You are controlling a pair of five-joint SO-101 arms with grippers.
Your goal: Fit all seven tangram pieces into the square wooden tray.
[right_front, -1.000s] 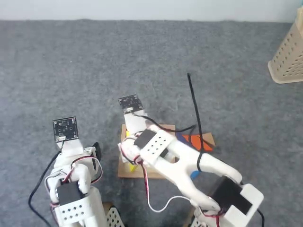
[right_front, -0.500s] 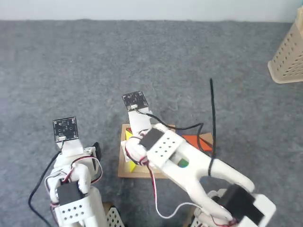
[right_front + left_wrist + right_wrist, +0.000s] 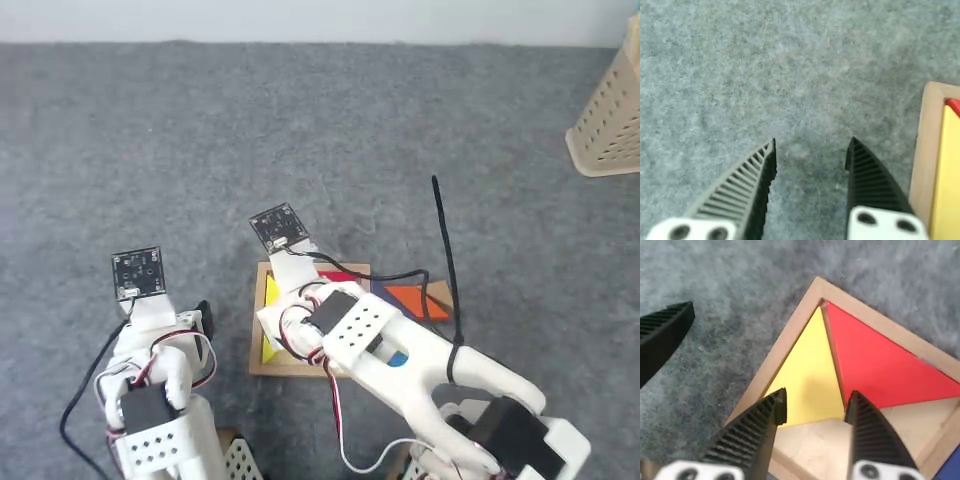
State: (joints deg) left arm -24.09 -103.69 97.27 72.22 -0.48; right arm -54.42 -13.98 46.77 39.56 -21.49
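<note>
Tray [image 3: 257, 335]: lower centre; we see yellow triangle [image 3: 807, 370] inside.
Right gripper [image 3: 818, 392]: spread above it.
Left gripper [image 3: 812, 141]: spread over carpet [image 3: 740, 60].

Nothing legible out here, folks: no word, number, label or sign can be read. The left arm's camera board [image 3: 137, 272] and the right arm's camera board [image 3: 277, 228] carry tiny markings, too small to make out.
</note>
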